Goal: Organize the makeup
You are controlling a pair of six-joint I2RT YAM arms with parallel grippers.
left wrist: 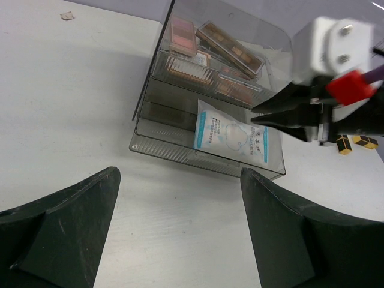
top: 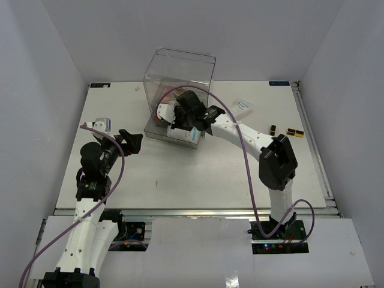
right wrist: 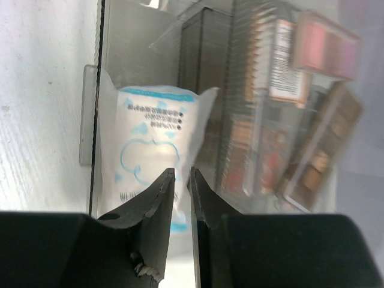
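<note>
A white-and-blue packet (left wrist: 231, 135) lies in the pulled-out bottom drawer (left wrist: 180, 155) of the clear box (top: 180, 69); it also shows in the right wrist view (right wrist: 147, 144). My right gripper (top: 177, 123) reaches over that drawer, its jaws nearly closed above the packet. Pink (left wrist: 182, 33) and brown (left wrist: 231, 48) palettes lie in the upper tray. A second packet (top: 243, 106) lies on the table at the back right. My left gripper (top: 129, 141) is open and empty, left of the box, over bare table (left wrist: 180, 228).
Two small black-and-gold items (top: 273, 129) (top: 294, 132) lie on the table right of the right arm; they also show in the left wrist view (left wrist: 354, 143). A purple cable (top: 240, 150) runs along the right arm. White walls surround the table.
</note>
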